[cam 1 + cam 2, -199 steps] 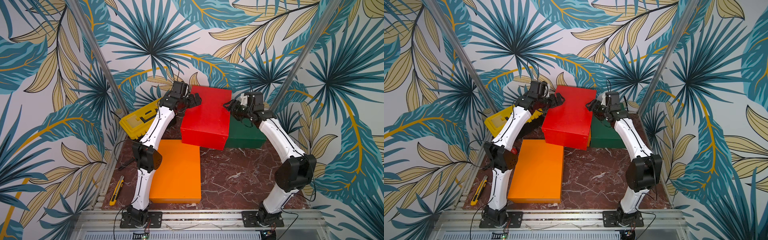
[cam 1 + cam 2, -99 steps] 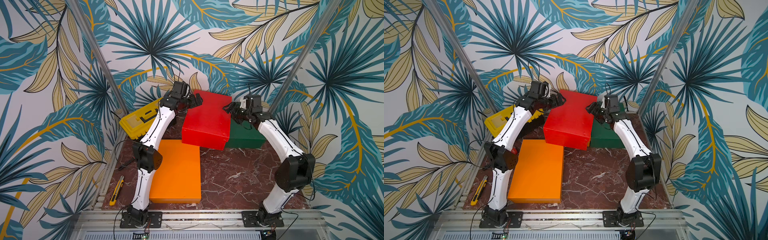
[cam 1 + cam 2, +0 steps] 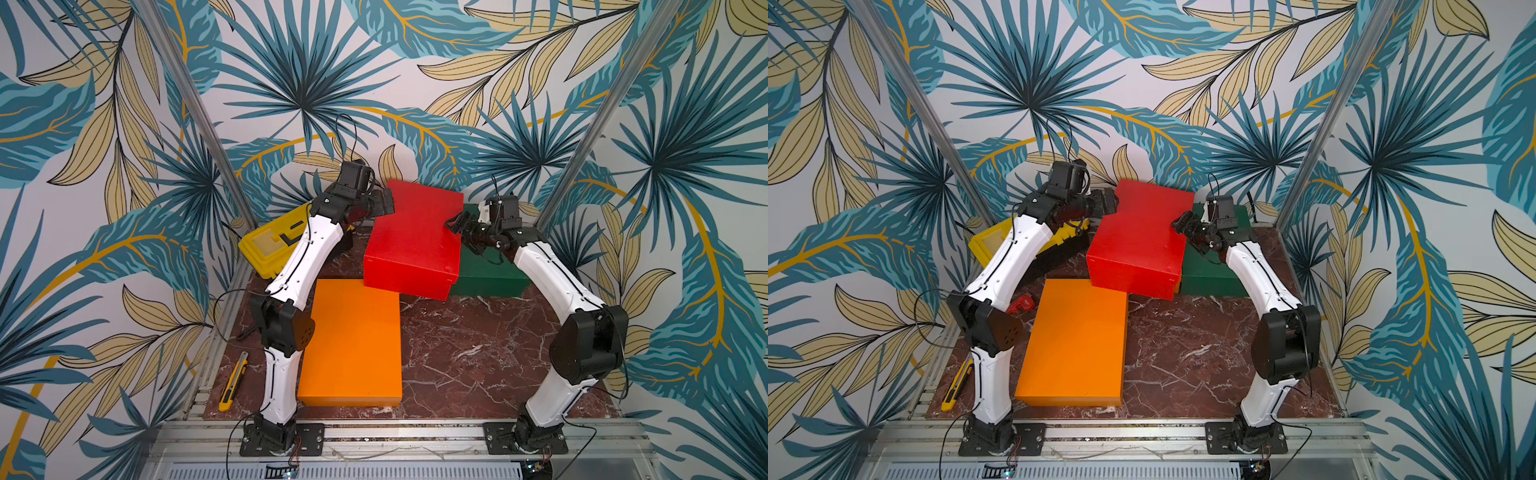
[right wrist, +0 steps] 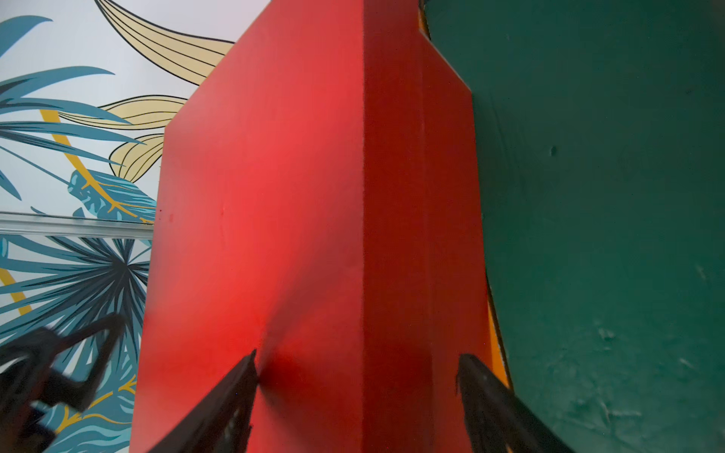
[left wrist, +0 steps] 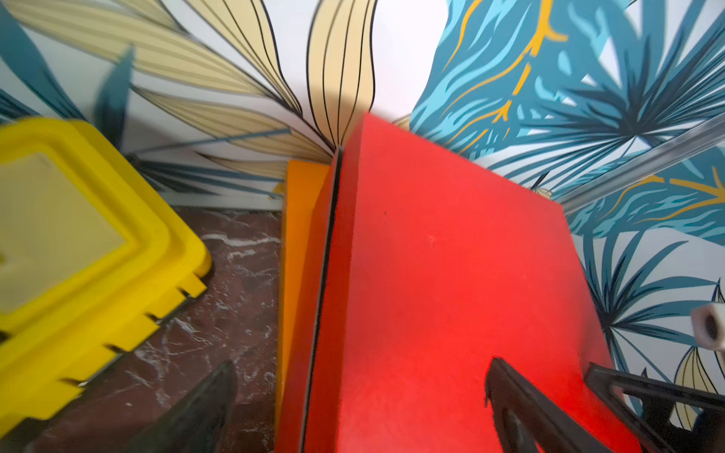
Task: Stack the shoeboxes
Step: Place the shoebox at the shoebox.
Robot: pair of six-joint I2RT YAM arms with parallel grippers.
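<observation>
- Surface point(image 3: 478, 353): orange shoebox point(image 3: 353, 340) lies flat at near left.
- Red shoebox point(image 3: 411, 245) sits at the back on a second orange shoebox point(image 5: 298, 219), just beside the green shoebox point(image 3: 486, 274).
- Left tool point(image 3: 384, 203): jaws wide, astride red lid's left edge.
- Right tool point(image 3: 456, 222): jaws spread, astride its right edge.

Open tabletop point(image 3: 478, 357) (red shoebox point(image 3: 411, 245) beyond)

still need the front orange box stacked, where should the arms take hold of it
Likely by its two long side walls, midway along, one gripper from each side. The front orange box lies flat on the table and its lid is far wider than open jaws, so the left gripper presses its left wall, the right gripper its right wall.
</observation>
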